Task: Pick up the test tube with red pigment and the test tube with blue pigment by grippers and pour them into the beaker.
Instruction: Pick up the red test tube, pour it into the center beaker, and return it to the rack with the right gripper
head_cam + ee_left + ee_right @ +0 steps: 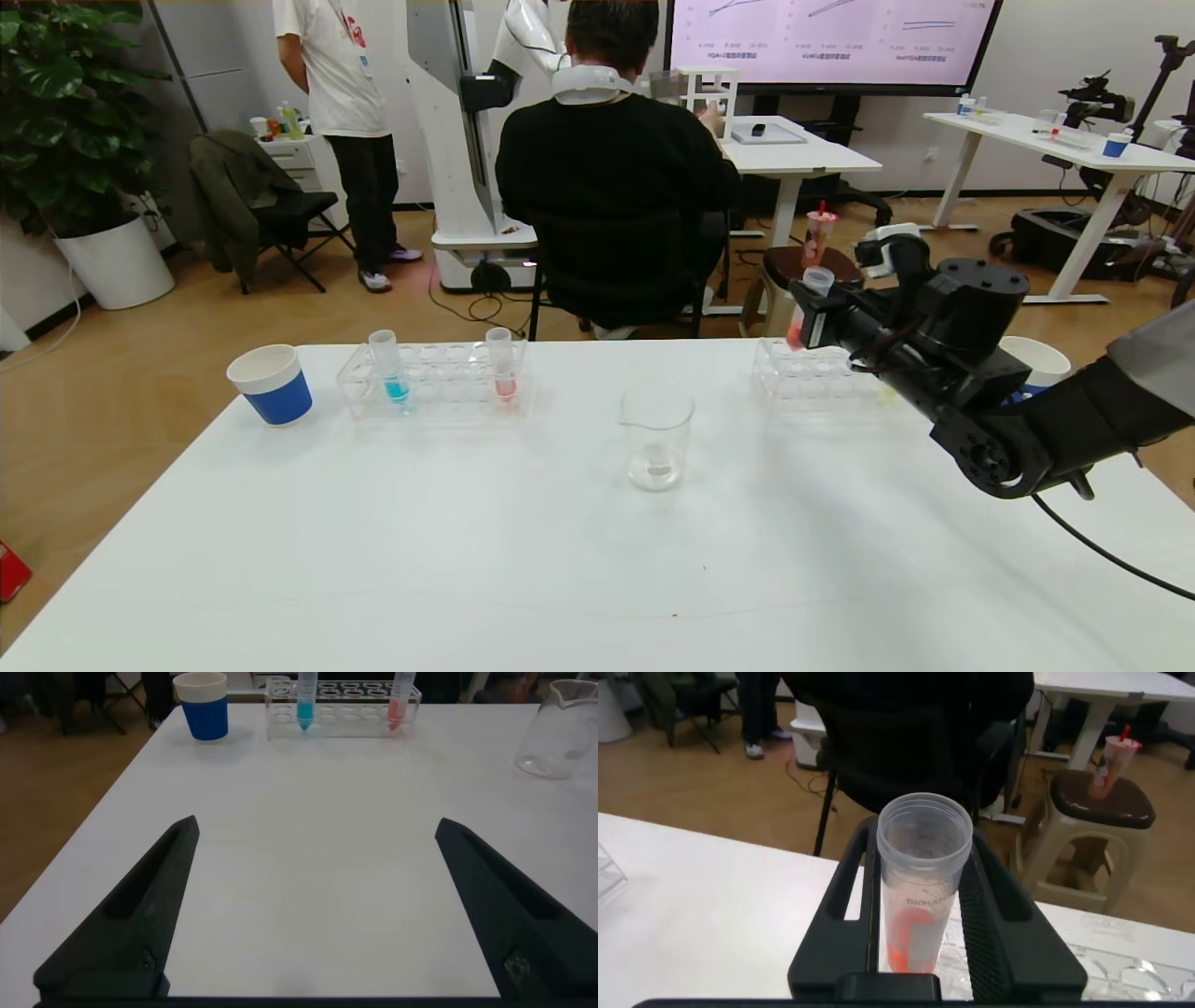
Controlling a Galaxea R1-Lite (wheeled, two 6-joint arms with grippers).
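Observation:
My right gripper (814, 317) is shut on the test tube with red pigment (808, 301) and holds it upright, lifted above a clear rack (805, 375) at the table's far right. In the right wrist view the tube (922, 891) stands between the gripper's (920, 929) jaws, orange-red liquid at its bottom. The test tube with blue pigment (391, 368) stands in the left rack (434, 381) with a pinkish-red tube (502, 364). The empty beaker (658, 435) stands mid-table. My left gripper (318, 831) is open and empty over bare table, well short of the blue tube (305, 698) and out of the head view.
A blue-and-white paper cup (271, 384) stands left of the left rack, another (1034, 360) behind my right arm. A seated person (611, 177) and a stool (808, 271) are beyond the table's far edge.

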